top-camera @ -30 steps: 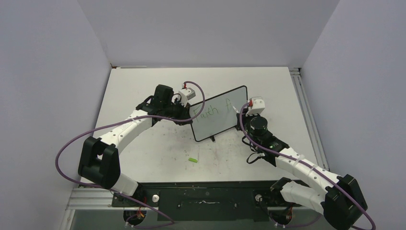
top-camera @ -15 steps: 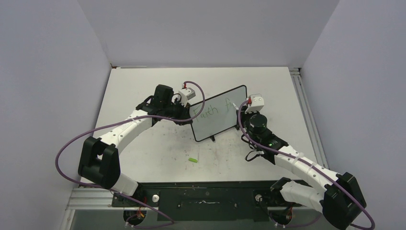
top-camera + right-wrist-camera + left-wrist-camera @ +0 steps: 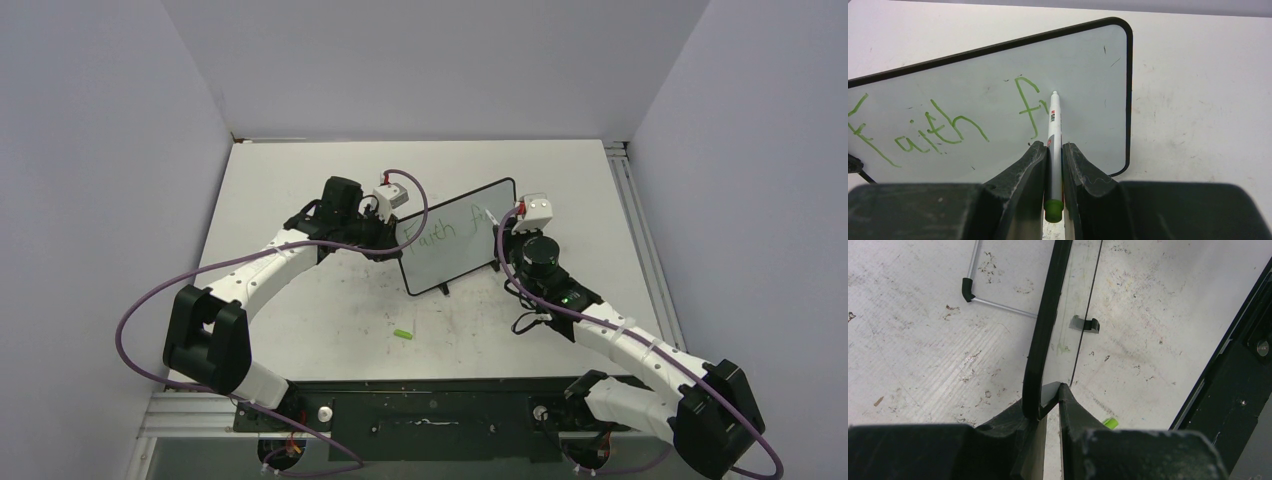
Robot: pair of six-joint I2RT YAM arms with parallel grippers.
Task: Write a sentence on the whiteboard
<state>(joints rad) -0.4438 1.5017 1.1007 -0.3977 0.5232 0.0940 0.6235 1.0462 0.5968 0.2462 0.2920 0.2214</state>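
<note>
Two grippers meet at the whiteboard (image 3: 458,237), which stands tilted on the desk (image 3: 300,180) just above the middle of the overhead view. The left gripper (image 3: 385,240) is at the board's left edge and the right gripper (image 3: 505,232) at its right end. From that height the sentence (image 3: 445,228) is only a thin green scrawl.

The right wrist view makes it legible: "Faith" runs across the lower left of the board, followed by a lone "f" and a short stroke near the centre. It also shows the right gripper pressed together on a white marker (image 3: 1053,135), green end nearest the camera and tip against the board just right of that "f".

The left wrist view sees the board edge-on. Its fingers pinch the black frame at a rounded corner low in the picture. This view also shows the support: a silver wire leg (image 3: 998,305) with a black tip at upper left, and a black foot (image 3: 1085,325) on the other side. A small green piece (image 3: 1110,423) lies on the scuffed desk beside the fingers; from overhead it sits well below the board.
</note>
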